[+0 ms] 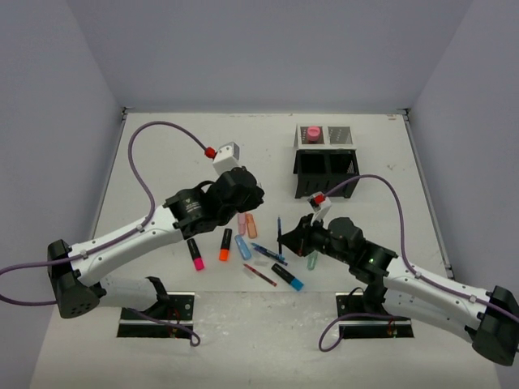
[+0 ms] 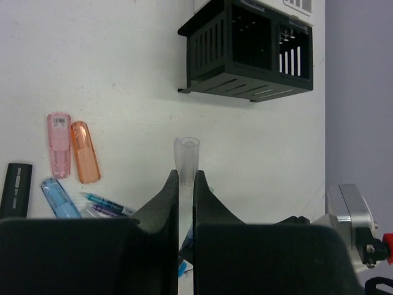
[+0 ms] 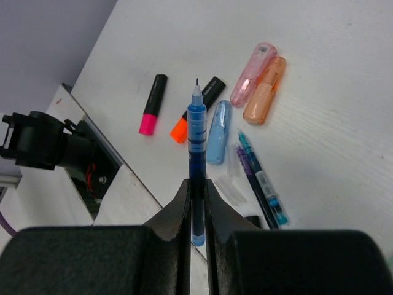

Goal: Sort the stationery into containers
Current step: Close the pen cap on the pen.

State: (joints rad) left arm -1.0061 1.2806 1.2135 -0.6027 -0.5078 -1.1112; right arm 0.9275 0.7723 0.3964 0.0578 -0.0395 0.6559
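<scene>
My right gripper (image 3: 196, 184) is shut on a thin blue pen (image 3: 196, 132) and holds it above the table; it also shows in the top view (image 1: 284, 239), where the pen (image 1: 279, 233) stands upright. My left gripper (image 2: 186, 176) is shut on a clear pen cap (image 2: 186, 152), and in the top view (image 1: 253, 194) it sits above the loose stationery. The black mesh organizer (image 1: 324, 172) stands at the back right, with a pink glue stick (image 1: 311, 134) in its rear left compartment. The organizer also shows ahead in the left wrist view (image 2: 245, 61).
Loose on the table are a pink highlighter (image 1: 195, 254), an orange highlighter (image 1: 225, 245), a blue one (image 1: 242, 246), a pink and orange capped pair (image 1: 246, 224), thin pens (image 1: 268, 254), a red pen (image 1: 259, 275), a black-and-blue marker (image 1: 287, 276) and a mint highlighter (image 1: 311, 260).
</scene>
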